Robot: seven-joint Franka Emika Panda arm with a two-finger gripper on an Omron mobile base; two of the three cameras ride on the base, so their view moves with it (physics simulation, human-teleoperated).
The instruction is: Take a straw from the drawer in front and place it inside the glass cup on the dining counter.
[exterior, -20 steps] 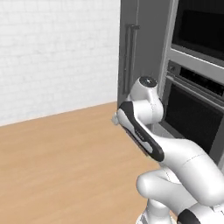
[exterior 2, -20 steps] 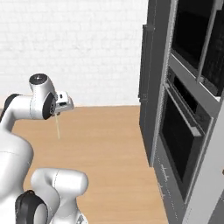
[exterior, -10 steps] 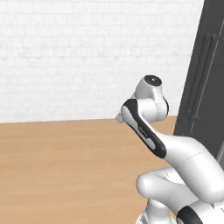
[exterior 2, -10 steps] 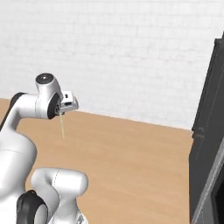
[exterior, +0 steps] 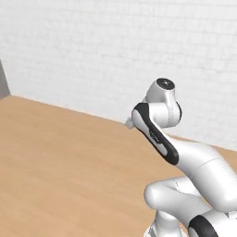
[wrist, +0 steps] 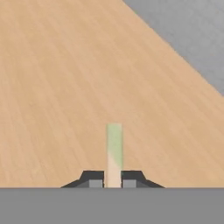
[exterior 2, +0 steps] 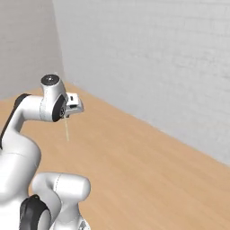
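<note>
Rising from the lower right of the left base view, the white arm (exterior: 185,157) bends up to its dark-capped wrist in front of a white brick wall (exterior: 115,51); a light wood floor (exterior: 60,171) spreads below it; a grey edge (exterior: 3,81) stands at the far left; the claw itself is hidden behind the wrist from this side, so its jaws cannot be judged here.

Seen from the right base view, the arm comes up from the lower left and the claw (exterior 2: 66,117) hangs under the wrist, pointing down; the straw (exterior 2: 67,130) hangs straight down from it, thin and pale, well above the wood floor (exterior 2: 148,175); the brick wall (exterior 2: 157,58) runs back to a corner at the upper left.

Looking along the claw (wrist: 113,180) in the hand view, the two dark fingertips (wrist: 92,178) press close on either side of the straw (wrist: 113,151); the jaws are narrow and clamped on it; the straw stands up between them, tan near the tips and pale green at its far end; wood floor (wrist: 52,87) lies beyond, with a grey wall (wrist: 192,30) at the upper right.
</note>
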